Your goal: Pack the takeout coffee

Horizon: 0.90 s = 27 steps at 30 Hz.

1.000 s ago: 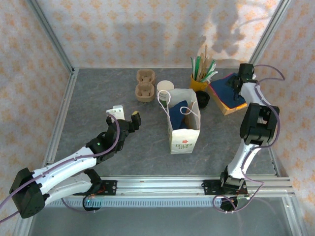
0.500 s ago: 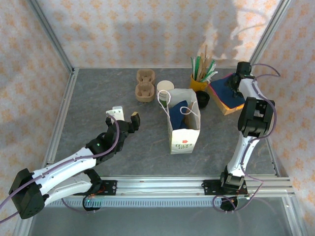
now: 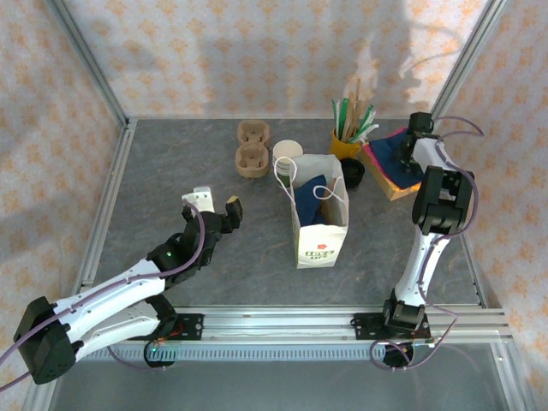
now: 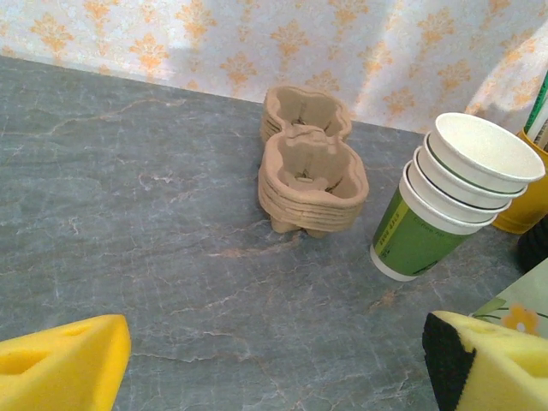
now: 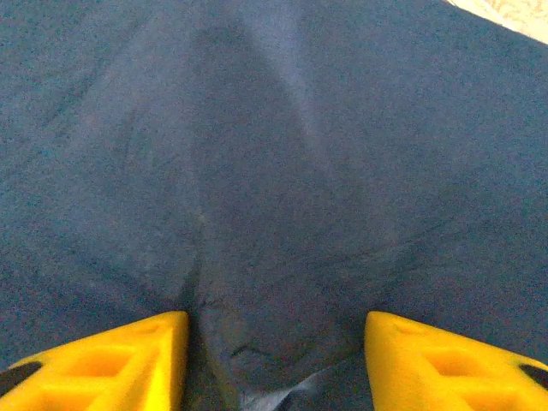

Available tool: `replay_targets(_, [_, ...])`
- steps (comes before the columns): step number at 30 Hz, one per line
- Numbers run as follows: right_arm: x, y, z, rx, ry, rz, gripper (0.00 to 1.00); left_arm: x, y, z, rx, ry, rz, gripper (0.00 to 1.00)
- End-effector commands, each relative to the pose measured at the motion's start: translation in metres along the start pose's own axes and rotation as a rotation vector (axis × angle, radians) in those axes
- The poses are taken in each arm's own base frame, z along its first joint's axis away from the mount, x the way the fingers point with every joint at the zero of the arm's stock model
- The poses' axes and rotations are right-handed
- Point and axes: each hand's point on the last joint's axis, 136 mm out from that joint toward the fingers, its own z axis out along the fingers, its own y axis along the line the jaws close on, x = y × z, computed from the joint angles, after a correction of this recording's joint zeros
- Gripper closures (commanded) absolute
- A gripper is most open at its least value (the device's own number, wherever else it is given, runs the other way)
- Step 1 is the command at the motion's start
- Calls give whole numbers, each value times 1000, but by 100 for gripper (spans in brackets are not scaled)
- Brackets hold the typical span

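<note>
The takeout coffee is out of view. My left gripper (image 3: 214,204) hovers open over the bare table left of the paper bag (image 3: 321,231), with nothing between its yellow fingers (image 4: 60,364). Ahead of it stand a stack of lidless white-and-green cups (image 4: 445,201) and brown pulp cup carriers (image 4: 310,167). My right gripper (image 3: 411,141) is down on the dark blue napkins (image 3: 390,154) at the back right. Its jaws stand apart and press into the blue napkin (image 5: 274,171), and a fold bunches up between the fingertips (image 5: 111,364).
The open bag holds something dark blue (image 3: 312,199). A black stack of lids (image 3: 353,172) and a yellow cup of stirrers and straws (image 3: 347,133) stand beside it. The cup stack (image 3: 287,154) and carriers (image 3: 252,150) sit behind it. Metal frame rails edge the table.
The right gripper's jaws have narrowed on the blue napkins, and its wrist has moved lower. The left arm has barely moved.
</note>
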Motion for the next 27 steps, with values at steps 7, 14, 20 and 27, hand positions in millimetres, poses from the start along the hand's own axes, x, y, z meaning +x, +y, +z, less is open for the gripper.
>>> replay_targets(7, [-7,25,-26,-150,-25,55,62,-1,6,0,-12,-20,-29,10])
replay_targets(14, [-17,35,-42,-238,-53,102,73,0,10,-2,-28,-18,-28,10])
replay_targets(20, [-24,37,-58,-276,-75,115,83,-4,15,-6,-40,-30,-21,10])
replay_targets(27, [-44,35,-115,-316,-171,127,95,-6,14,-7,-39,-35,-23,10])
